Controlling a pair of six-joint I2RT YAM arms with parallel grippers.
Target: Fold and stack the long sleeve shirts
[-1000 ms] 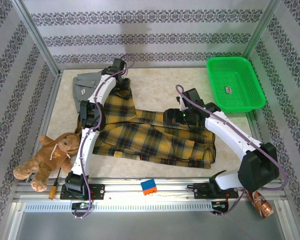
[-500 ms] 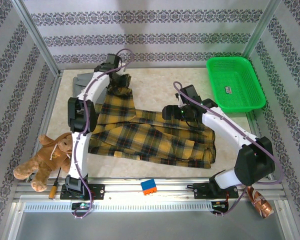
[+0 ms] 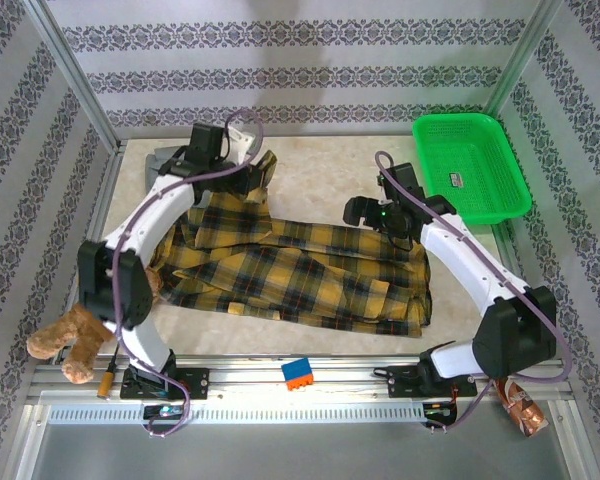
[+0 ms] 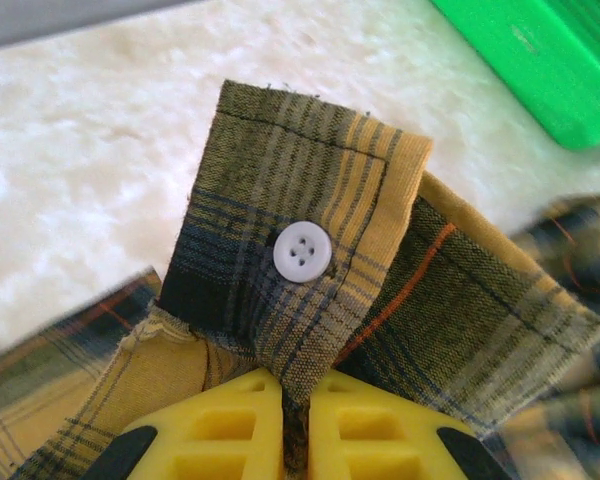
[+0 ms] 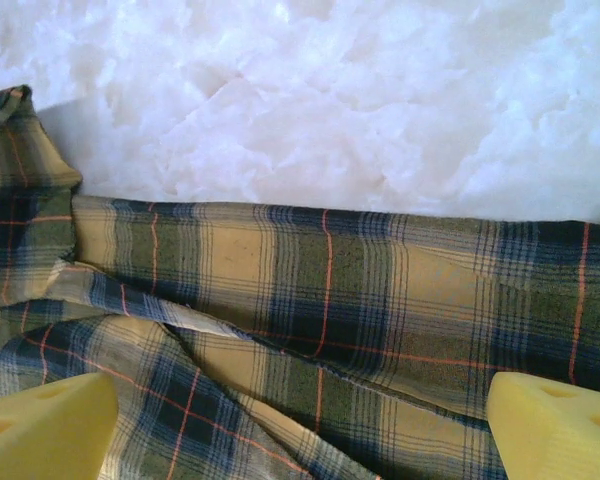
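Note:
The yellow-and-black plaid shirt [image 3: 300, 270] lies spread and rumpled across the middle of the table. One sleeve runs up to the back left, where my left gripper [image 3: 252, 172] is shut on its cuff. In the left wrist view the cuff [image 4: 280, 230] with its white button [image 4: 302, 250] stands up out of the closed yellow fingers [image 4: 220, 430] of the left gripper [image 4: 295, 425]. The grey shirt [image 3: 165, 160] lies at the back left, mostly behind the left arm. My right gripper [image 3: 365, 212] hovers open over the plaid shirt's far edge [image 5: 360, 290], fingers [image 5: 45, 430] wide apart.
A green basket [image 3: 470, 165] stands at the back right, its corner also in the left wrist view [image 4: 540, 60]. A brown plush toy [image 3: 65, 335] lies at the front left, partly behind the left arm. A blue-and-orange block [image 3: 298, 373] and a screwdriver [image 3: 107, 380] rest at the near rail.
The left arm's elbow has swung out to the left over the plush toy while still holding the cuff. The right gripper has moved right and farther back, staying open.

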